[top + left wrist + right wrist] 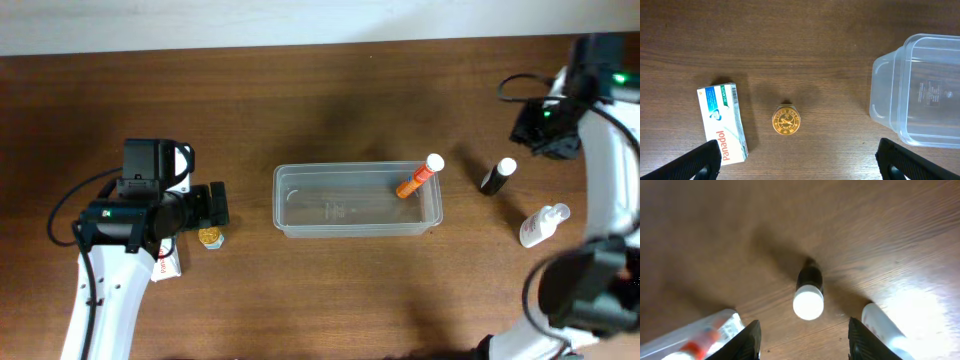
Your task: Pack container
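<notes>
The container (320,205) sits near the middle of the worktop (330,90), long side running left to right. An orange tube (416,180) with a white cap leans in its right end, the cap resting over the rim.

The left gripper (800,161) is spread wide and empty above the worktop, left of the container and apart from it. In the left wrist view the container's near end shows at the right edge, ahead of the right finger. A small gold-lidded jar (786,120) stands between the fingers' line, and a Panadol box (722,122) lies just left of it.

The right gripper (805,339) is also released, holding nothing, poised over a black bottle (809,291) with a white cap that stands right of the container. A corner of the container shows blurred at lower left in the right wrist view. The pale shape at lower right is probably the white bottle (543,225)
</notes>
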Robot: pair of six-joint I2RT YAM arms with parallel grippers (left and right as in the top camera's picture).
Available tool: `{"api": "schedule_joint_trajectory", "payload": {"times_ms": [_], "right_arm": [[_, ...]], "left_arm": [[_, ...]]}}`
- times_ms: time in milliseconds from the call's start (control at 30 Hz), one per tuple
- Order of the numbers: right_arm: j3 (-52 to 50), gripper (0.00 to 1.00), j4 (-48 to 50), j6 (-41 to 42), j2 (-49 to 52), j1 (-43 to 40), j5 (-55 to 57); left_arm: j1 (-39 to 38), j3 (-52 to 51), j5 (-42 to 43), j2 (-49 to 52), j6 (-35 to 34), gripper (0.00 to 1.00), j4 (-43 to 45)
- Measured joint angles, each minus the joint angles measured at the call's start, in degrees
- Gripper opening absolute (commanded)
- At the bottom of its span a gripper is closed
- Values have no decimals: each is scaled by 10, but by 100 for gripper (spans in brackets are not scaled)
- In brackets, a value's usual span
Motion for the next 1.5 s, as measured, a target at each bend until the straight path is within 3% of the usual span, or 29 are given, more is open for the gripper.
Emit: {"api": "schedule_joint_trajectory", "payload": {"times_ms": [433,467,500,533,700,900,1133,1233,1500], "right_arm": [[-1,49,-21,-2,125,6,-11],[-1,47,-21,-2,128,6,-11],[-1,35,-21,-1,130,6,-11],[-1,31,-21,-1,130,6,-11],[-1,20,-23,0,130,6,-10],[-1,14,-26,-1,130,6,-11],[-1,13,-58,-2,128,7,-11],[-7,13,-74,-12,91,13,-10],[-6,14,-147,-38,-159,113,-11]], "left_arm": [[0,0,0,0,0,99,0],[0,0,0,0,0,99,0],[0,0,0,0,0,99,0],[0,0,0,0,0,99,0],[0,0,0,0,0,99,-3],[0,0,0,0,0,99,-6],[0,0,0,0,0,99,-6],[0,0,0,0,0,99,-6],[0,0,0,0,0,99,-7]]}}
